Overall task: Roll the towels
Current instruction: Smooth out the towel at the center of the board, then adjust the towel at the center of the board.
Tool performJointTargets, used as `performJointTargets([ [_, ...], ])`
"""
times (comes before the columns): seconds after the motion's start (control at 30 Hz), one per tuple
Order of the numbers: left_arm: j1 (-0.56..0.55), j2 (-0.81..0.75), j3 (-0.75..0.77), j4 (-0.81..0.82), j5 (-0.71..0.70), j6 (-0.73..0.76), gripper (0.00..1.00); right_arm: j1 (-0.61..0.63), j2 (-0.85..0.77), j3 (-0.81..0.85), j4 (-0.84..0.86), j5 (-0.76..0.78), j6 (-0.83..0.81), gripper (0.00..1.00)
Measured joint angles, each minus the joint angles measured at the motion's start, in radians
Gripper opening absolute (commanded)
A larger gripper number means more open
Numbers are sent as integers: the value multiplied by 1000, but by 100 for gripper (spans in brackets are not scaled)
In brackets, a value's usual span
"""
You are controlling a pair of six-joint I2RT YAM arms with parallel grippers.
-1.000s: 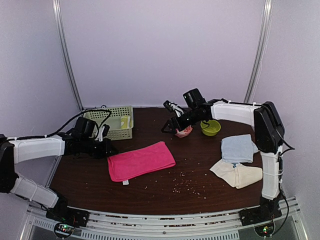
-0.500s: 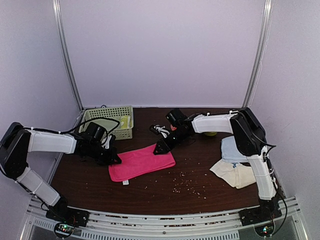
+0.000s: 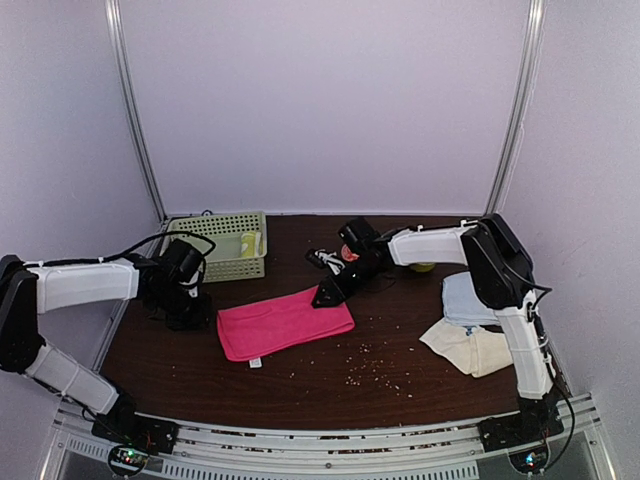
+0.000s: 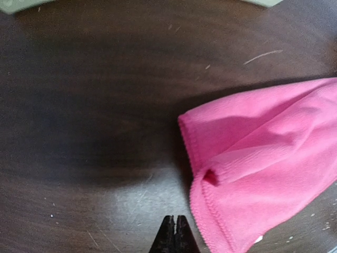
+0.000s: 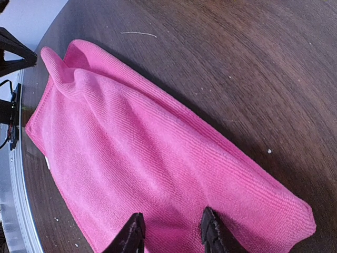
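Note:
The bright pink towel [image 3: 285, 323] lies flat on the dark table, its left edge slightly lifted into a fold [image 4: 263, 158]. My left gripper [image 3: 188, 318] is shut and empty, its tips [image 4: 175, 224] over bare table just left of that edge. My right gripper [image 3: 325, 297] stands on the towel's far right corner with jaws partly open, both tips [image 5: 172, 232] pressing on the pink cloth [image 5: 131, 142]. A light blue towel [image 3: 475, 297] and a cream towel [image 3: 475, 350] lie at the right. A yellow towel [image 3: 249, 244] sits in the basket.
A green plastic basket [image 3: 225, 265] stands at the back left. A green bowl [image 3: 422, 266] shows behind the right arm, with a small reddish object [image 3: 346, 254] beside the wrist. Crumbs [image 3: 370, 368] are scattered in front of the pink towel.
My right arm came down onto the pink towel's far corner, its jaws narrowing. My left gripper reached the towel's left edge, then drew back left.

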Motion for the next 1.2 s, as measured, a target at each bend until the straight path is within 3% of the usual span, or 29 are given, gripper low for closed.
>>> performJointTargets([
  [0.23,-6,-76,82,107,113,48,0,-32,-55,-18,-53,18,1,44],
  [0.57,-8,117,123,216,220,102,0,-47,-54,79,-87,84,-24,39],
  [0.9,-11,268,103,248,-1,127,0,-45,-23,21,-65,186,-74,36],
  [1.2,-11,278,105,263,-132,139,0,-26,-208,-255,-69,157,-106,37],
])
